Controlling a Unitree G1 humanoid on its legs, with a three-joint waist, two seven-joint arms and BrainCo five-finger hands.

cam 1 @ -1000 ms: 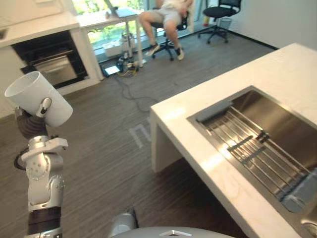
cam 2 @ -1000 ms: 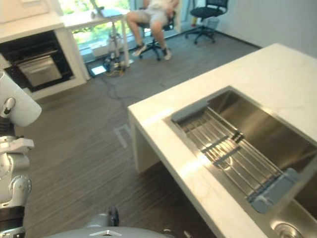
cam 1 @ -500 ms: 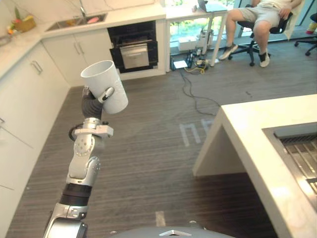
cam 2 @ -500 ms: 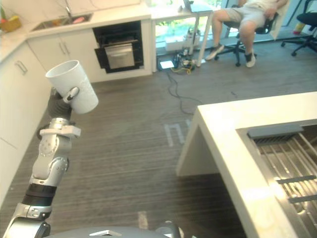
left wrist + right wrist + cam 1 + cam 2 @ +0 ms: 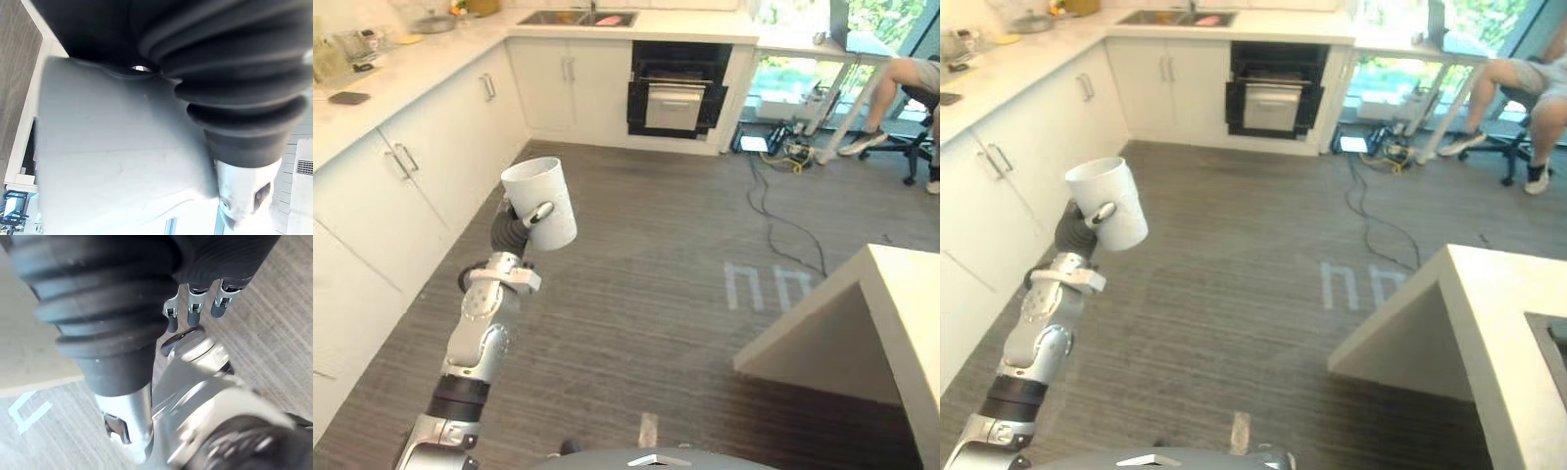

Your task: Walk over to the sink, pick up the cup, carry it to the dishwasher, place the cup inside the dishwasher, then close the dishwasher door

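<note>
Currently left hand (image 5: 536,214) is clamped round the plain white cylindrical cup (image 5: 546,192), thumb across its side. Cup is held up, mouth upward and slightly tilted, above the grey wood-plank floor (image 5: 636,255). Right hand (image 5: 193,316) has its fingers hanging loose, holding nothing, over the floor. White lower cabinets (image 5: 401,186) run along robot's left. Black built-in appliance (image 5: 675,88) sits in far wall, well apart from cup. White island counter (image 5: 891,294) at right. Seated person's legs (image 5: 1528,88) far right.
</note>
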